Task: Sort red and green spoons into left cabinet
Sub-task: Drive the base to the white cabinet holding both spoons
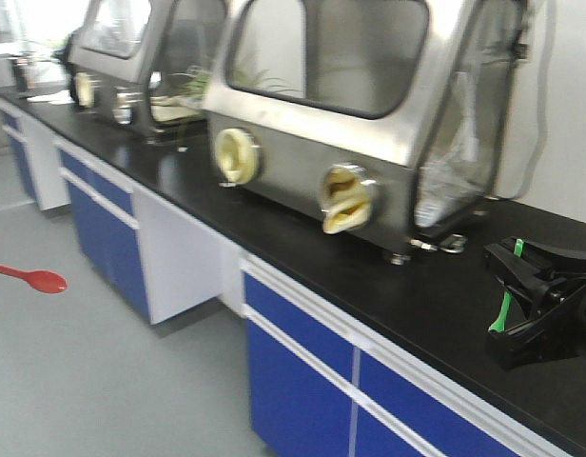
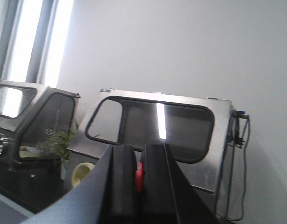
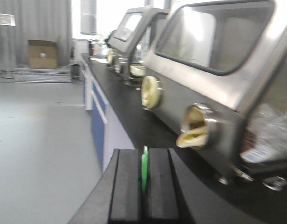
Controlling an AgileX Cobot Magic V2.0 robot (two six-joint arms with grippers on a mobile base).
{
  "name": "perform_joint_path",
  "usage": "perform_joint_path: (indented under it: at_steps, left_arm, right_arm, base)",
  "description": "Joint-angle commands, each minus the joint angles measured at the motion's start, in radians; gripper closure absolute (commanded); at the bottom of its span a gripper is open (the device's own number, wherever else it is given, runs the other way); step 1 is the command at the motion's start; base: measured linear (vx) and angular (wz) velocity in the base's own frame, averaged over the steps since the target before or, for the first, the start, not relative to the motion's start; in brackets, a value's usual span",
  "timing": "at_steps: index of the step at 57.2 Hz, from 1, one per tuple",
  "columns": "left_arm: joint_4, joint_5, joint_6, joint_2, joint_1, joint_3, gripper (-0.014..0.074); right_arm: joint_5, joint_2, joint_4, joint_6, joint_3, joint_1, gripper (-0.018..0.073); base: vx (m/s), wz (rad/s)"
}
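The red spoon [image 1: 31,277] juts in from the left edge of the front view, bowl to the right, held in the air above the floor. My left gripper [image 2: 139,175] is shut on it; a sliver of red [image 2: 140,176] shows between the pads. My right gripper [image 1: 521,300] is at the right of the front view above the black counter, shut on the green spoon [image 1: 507,303]. In the right wrist view the green spoon [image 3: 144,169] stands edge-on between the shut pads of that gripper [image 3: 144,179]. The left cabinet is out of view.
A long black counter [image 1: 274,224] on blue-fronted units [image 1: 302,352] runs from back left to front right. Steel glove boxes [image 1: 369,105] with yellow glove ports [image 1: 345,200] stand on it. Grey floor [image 1: 74,381] lies to the left. A cardboard box [image 3: 42,54] sits far off.
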Motion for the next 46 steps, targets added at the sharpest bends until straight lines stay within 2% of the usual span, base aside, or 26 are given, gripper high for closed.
perform_joint_path:
  at_steps: [1,46]
  left_arm:
    - [-0.007,-0.068,0.002,-0.014,-0.009,-0.028,0.0596]
    - [-0.007,-0.068,0.002,-0.014,-0.009,-0.028,0.0596]
  right_arm:
    - [-0.057,-0.017,0.016,-0.002,-0.027,-0.002,0.0561]
    - [-0.057,-0.017,0.016,-0.002,-0.027,-0.002,0.0561]
  base:
    - [0.16,0.61]
    - [0.20,0.63]
